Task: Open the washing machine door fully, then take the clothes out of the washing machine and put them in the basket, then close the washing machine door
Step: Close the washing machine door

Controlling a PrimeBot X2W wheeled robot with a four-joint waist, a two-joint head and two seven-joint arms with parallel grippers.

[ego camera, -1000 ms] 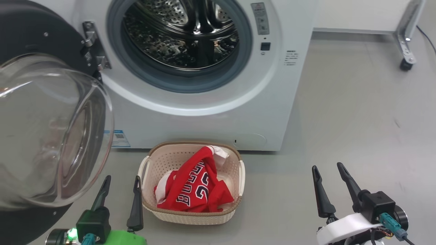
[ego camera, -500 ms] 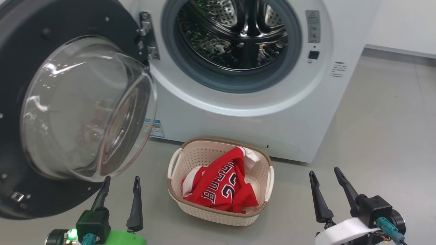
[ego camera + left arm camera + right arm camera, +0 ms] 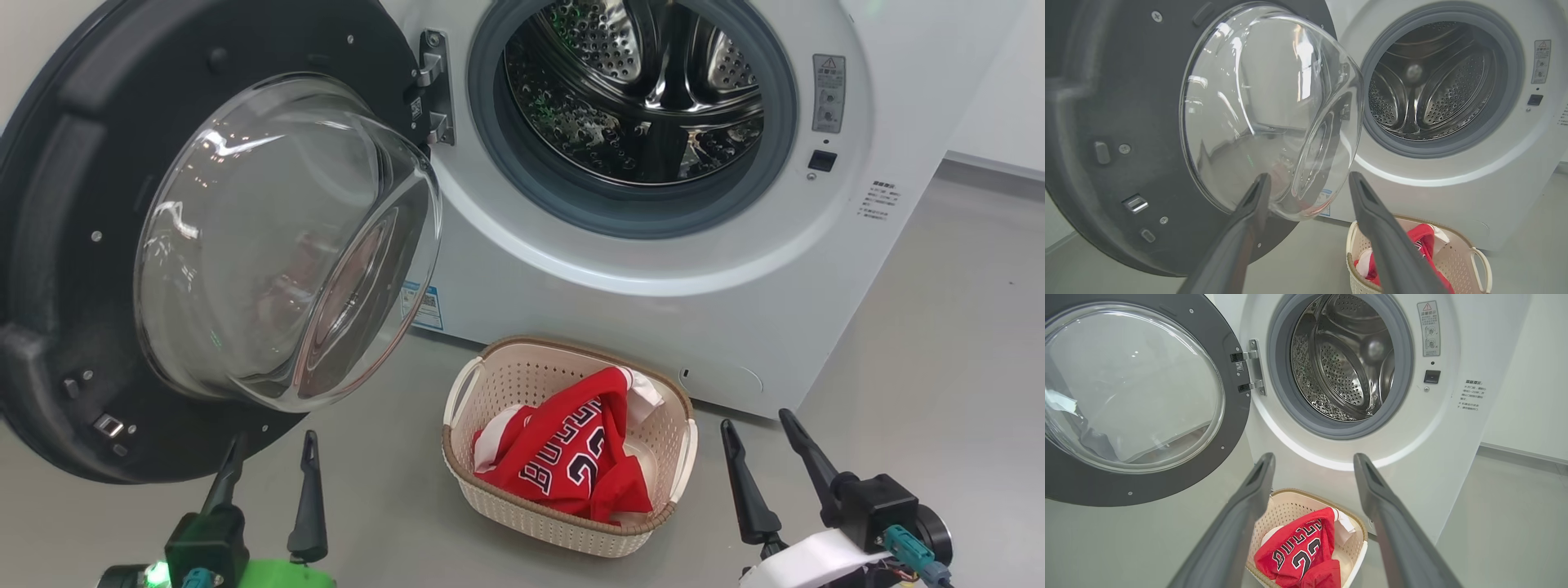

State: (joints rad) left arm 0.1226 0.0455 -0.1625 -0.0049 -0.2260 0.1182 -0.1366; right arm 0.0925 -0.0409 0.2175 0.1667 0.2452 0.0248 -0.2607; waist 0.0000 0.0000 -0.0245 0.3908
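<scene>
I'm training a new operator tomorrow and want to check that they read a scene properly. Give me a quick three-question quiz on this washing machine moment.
1. True or false: the clothes lie in the basket.
2. The washing machine door is: A) shut; B) swung open at the robot's left of the washing machine; C) taken off its hinges.
3. In what state are the left gripper and the right gripper?

Key: 1 true; 2 B; 3 both open, holding nothing.
</scene>
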